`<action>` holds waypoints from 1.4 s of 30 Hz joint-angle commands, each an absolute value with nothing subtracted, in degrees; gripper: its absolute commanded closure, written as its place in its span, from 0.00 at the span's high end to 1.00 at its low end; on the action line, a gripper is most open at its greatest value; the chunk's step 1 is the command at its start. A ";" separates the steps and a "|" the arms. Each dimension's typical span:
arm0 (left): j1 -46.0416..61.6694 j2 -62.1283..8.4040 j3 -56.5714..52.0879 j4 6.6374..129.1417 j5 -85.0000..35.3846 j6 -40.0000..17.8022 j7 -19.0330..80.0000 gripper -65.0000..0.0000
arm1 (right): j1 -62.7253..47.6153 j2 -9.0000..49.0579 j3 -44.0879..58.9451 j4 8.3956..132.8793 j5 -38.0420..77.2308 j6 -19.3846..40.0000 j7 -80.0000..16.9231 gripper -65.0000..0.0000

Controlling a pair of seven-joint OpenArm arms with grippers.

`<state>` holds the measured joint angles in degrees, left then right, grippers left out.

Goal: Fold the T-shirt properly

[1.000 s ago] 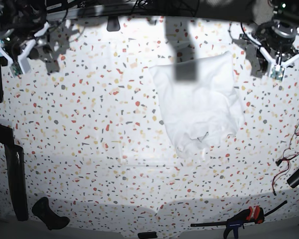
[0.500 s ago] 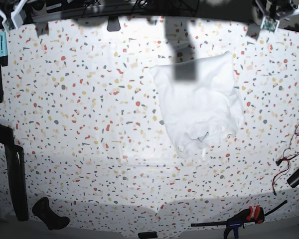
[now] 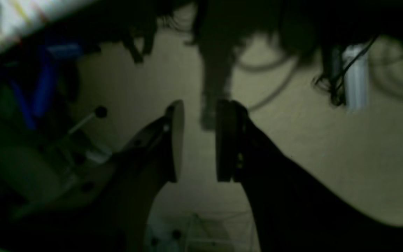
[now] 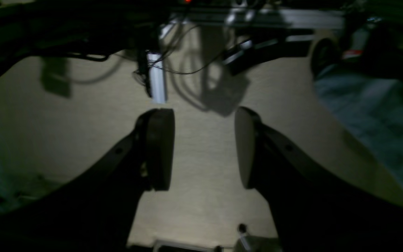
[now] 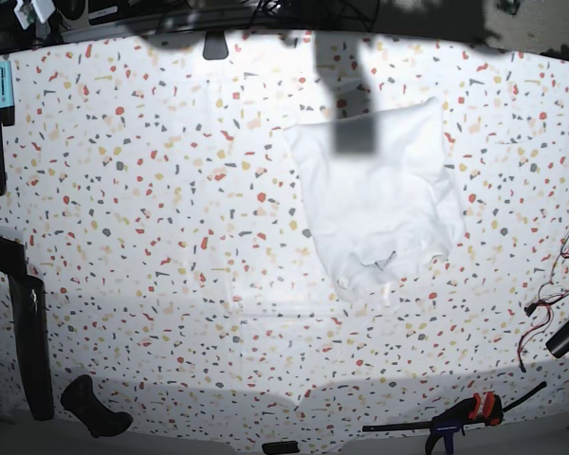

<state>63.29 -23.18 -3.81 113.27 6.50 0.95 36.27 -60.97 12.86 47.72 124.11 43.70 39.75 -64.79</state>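
Both tools empty, left tool jaws a bit apart, right tool wider, folded T-shirt lying alone on speckled surface

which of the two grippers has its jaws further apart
The right gripper: its pads stand clearly wider apart than the left gripper's, whose gap is narrow. Neither holds anything.

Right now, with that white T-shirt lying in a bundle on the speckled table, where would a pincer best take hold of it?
Probably at the T-shirt's loose, rumpled lower edge, where wrinkles lift the cloth off the tabletop. Coming down from above and pinching a raised fold there looks easier than the flat, smooth middle, which gives nothing to catch.
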 commanded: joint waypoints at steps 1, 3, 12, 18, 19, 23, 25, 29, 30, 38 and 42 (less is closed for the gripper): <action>63.66 -23.11 -4.08 110.69 8.08 1.23 34.94 0.23 | -61.95 13.50 47.97 123.50 43.83 40.00 -64.55 0.43; 61.56 -21.65 -4.08 103.63 12.21 1.23 32.84 0.23 | -61.91 13.56 47.46 120.40 43.68 40.00 -64.29 0.43; 45.34 -17.74 -4.03 75.44 3.25 -5.80 21.91 0.23 | -58.15 18.09 39.11 98.15 37.10 40.00 -59.11 0.43; 34.50 -17.80 -4.03 61.45 -2.11 -16.95 20.93 0.23 | -49.41 25.06 23.57 77.84 31.16 36.97 -57.01 0.43; 33.19 -17.78 -4.03 59.31 -1.91 -17.58 19.35 0.23 | -47.57 26.09 20.64 74.17 31.03 37.06 -54.30 0.43; 28.88 -17.80 -4.03 50.61 1.54 -20.05 11.90 0.23 | -37.19 27.24 10.07 59.72 29.65 37.06 -44.64 0.43; 26.92 -17.80 -4.03 47.09 1.45 -20.23 11.64 0.23 | -31.27 26.76 5.43 52.60 26.94 37.06 -43.33 0.43; 24.18 -17.82 -4.03 42.76 1.48 -20.21 10.44 0.23 | -21.56 25.63 -2.83 40.45 24.16 37.01 -41.25 0.43; 23.77 -17.80 -4.03 42.26 1.45 -20.21 9.87 0.23 | -19.70 25.32 -4.69 38.24 23.11 36.99 -40.01 0.43; 23.16 -16.23 -4.03 41.82 0.08 -20.16 8.47 0.23 | -14.76 23.59 -14.92 31.73 22.48 35.99 -22.63 0.43; 22.98 -13.54 -4.03 41.80 -0.05 -20.18 9.41 0.23 | -14.76 21.76 -15.77 29.67 22.48 32.34 -18.28 0.43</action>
<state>22.61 -12.93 -3.81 41.60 0.01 -19.94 9.54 -14.35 21.23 -15.81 29.54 22.61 31.90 -17.89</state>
